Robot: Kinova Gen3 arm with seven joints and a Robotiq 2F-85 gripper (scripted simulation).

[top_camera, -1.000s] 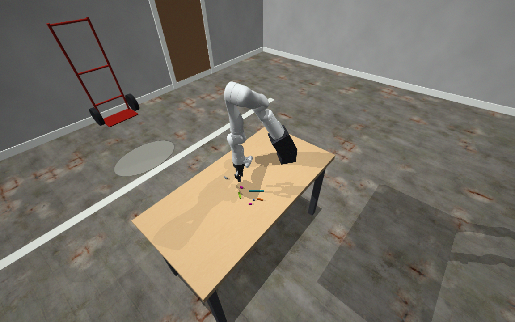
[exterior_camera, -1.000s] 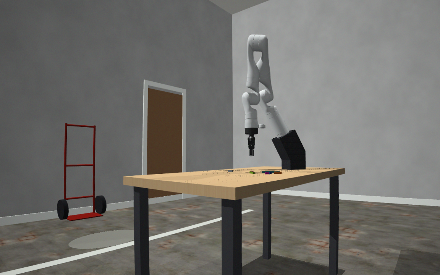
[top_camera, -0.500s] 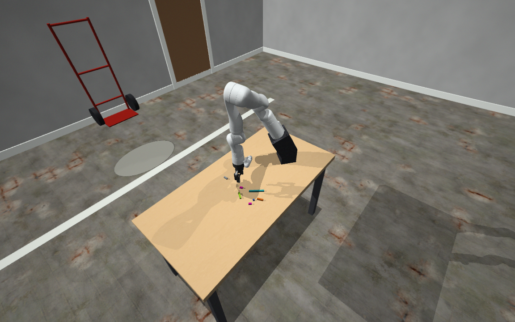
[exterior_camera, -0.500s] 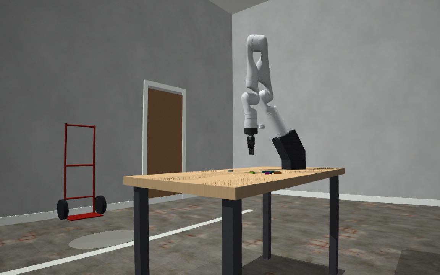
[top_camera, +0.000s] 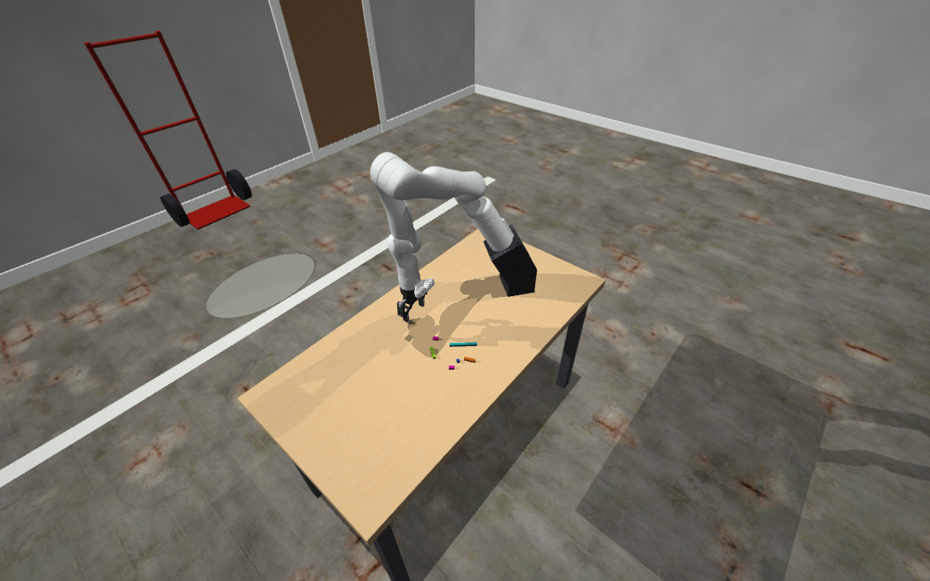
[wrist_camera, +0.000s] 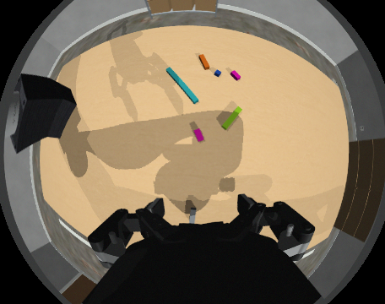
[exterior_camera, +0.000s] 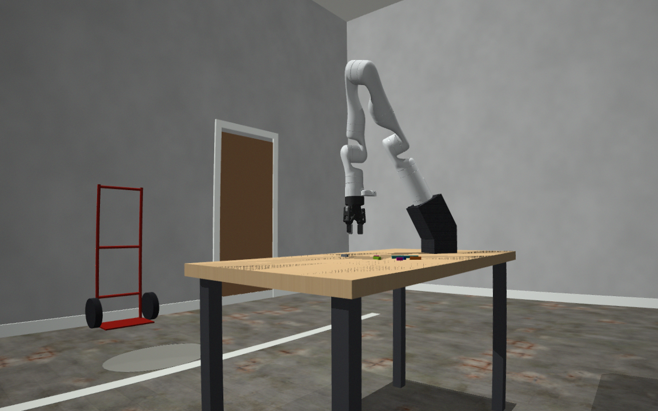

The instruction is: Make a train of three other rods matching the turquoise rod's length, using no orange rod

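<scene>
Wooden surface is sitting mid-room, hand truck leaning well beyond it; tool is hanging wide, gripping nothing.

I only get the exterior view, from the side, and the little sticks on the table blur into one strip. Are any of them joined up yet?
Observer: No. The wrist view shows the turquoise rod, orange rod, blue rod, far magenta rod, lime rod and near magenta rod, none end to end.
Visitor: Where is the lime one?
Observer: Beside the near magenta rod, with a gap between them.
Visitor: Is the arm holding a stick?
Observer: No. The end effector is open, with nothing between its fingers.
</scene>
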